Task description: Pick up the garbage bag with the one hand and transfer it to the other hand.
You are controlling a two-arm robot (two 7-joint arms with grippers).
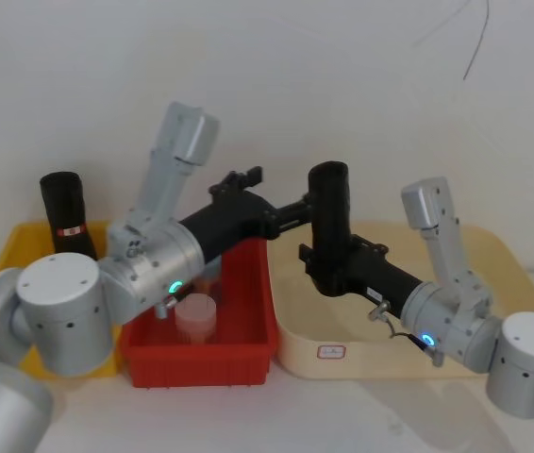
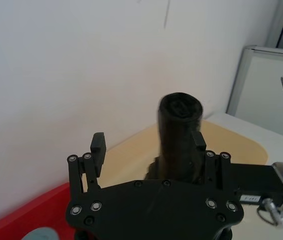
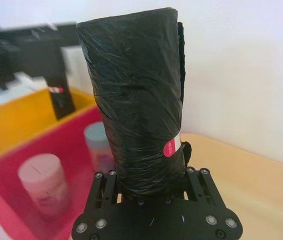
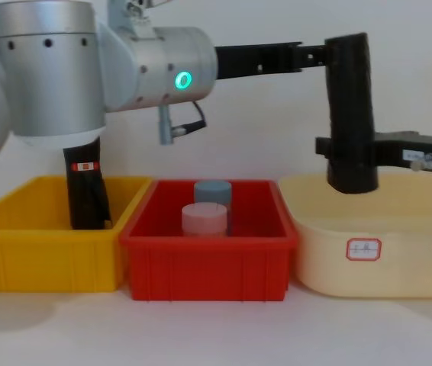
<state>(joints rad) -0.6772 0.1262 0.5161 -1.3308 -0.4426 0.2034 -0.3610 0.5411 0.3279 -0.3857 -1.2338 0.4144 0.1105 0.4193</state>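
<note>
The garbage bag (image 1: 328, 212), a black roll with a red-and-white label, stands upright in the air over the cream tub (image 1: 479, 247). My right gripper (image 1: 326, 269), on the arm with the blue ring, is shut on the bag's lower part (image 3: 136, 100). My left gripper (image 1: 302, 210), on the green-ringed arm, reaches across at the level of the bag's upper part. In the left wrist view the left gripper (image 2: 148, 137) is open, with the bag (image 2: 180, 130) between its fingers, close against one finger (image 2: 197, 139) and far from the other. The chest view shows the bag (image 4: 351, 107) with the left gripper (image 4: 315, 55) near its top.
A yellow bin (image 4: 17, 259) on the left holds a black roll with a red-and-white label (image 4: 86, 191). The red bin (image 4: 208, 267) in the middle holds a pink canister (image 4: 204, 219) and a blue one (image 4: 213, 191). A white wall stands close behind.
</note>
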